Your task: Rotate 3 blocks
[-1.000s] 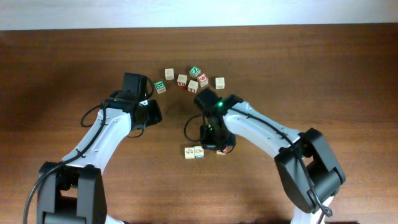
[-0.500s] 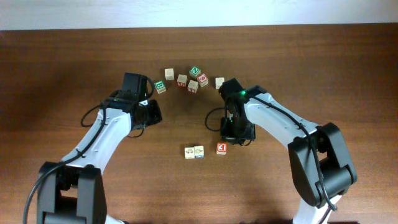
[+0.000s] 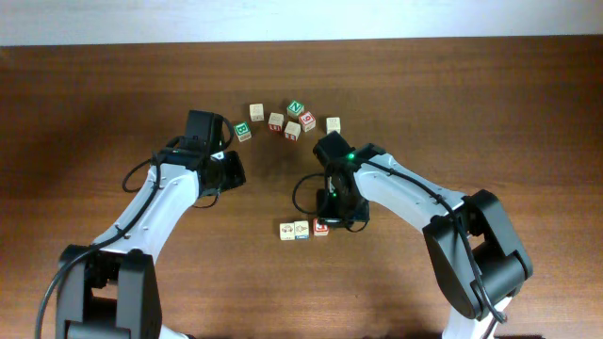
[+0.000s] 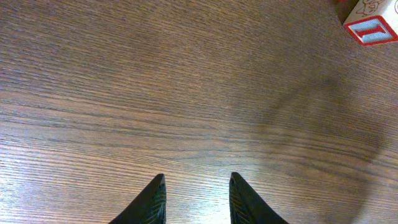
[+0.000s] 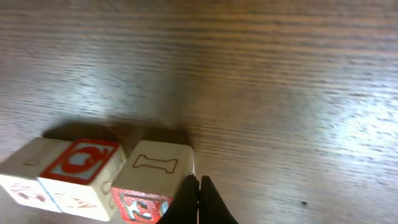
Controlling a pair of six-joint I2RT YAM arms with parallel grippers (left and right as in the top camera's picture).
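**Right claw shut beside the block row, left claw part-open over bare desk**

Your three task blocks (image 3: 302, 229) sat in a close row near the middle of the desk (image 3: 490, 94). They lay at 6 o'clock from the loose cluster of letter blocks (image 3: 292, 122) nearer the far edge.

Your right wrist camera showed the row as a pale end block (image 5: 25, 168), a middle block (image 5: 81, 160) with a red-and-white side face, and an I block (image 5: 158, 165). The I block carried a red outlined letter on its side and red print on top.

Your right claw (image 5: 198, 202) was fully shut, tips pressed together, and it gripped nothing. In that view it stood at the 4 o'clock corner of the I block. Whether it touched the wood could not be told.

Your left claw (image 4: 196, 200) was partly open over bare wood with nothing between its fingers. It was at 10 o'clock from the row and well apart from it. A red-bordered block (image 4: 370, 28) showed at 1 o'clock in its camera's view.
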